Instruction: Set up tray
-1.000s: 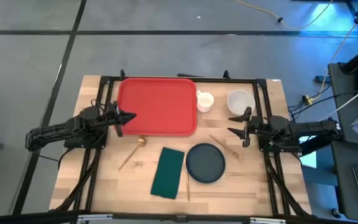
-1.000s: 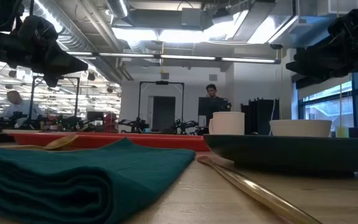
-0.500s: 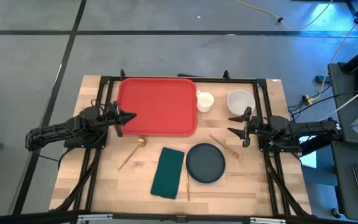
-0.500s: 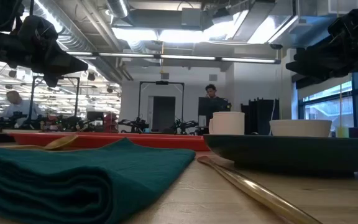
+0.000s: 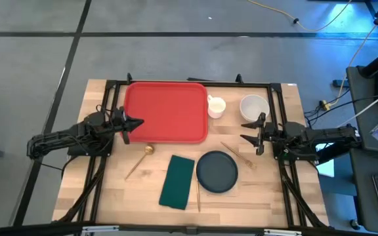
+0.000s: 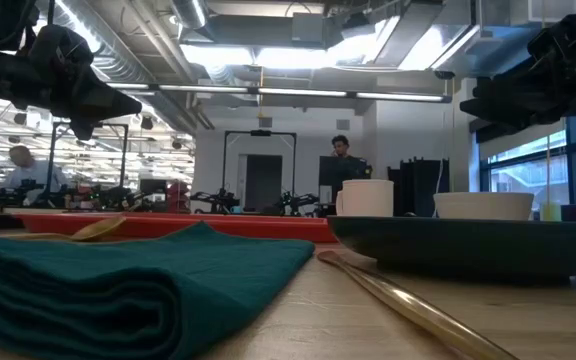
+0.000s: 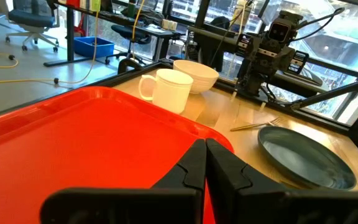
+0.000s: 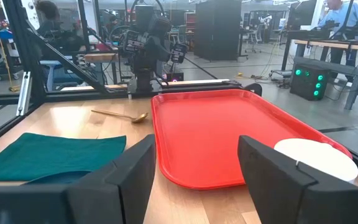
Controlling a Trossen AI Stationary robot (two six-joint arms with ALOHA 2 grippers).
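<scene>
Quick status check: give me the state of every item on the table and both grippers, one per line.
tray: empty
mug: upright, beside tray
bowl: upright, empty
plate: empty
napkin: folded
spoon: on table
left gripper: shut, at the tray's edge
right gripper: open, empty

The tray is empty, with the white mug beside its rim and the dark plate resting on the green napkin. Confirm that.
One detail is wrong. The high view shows the dark plate lying on the bare wood beside the green napkin, not on it. The rest stands: the tray is empty and the white mug stands just outside its rim.
</scene>
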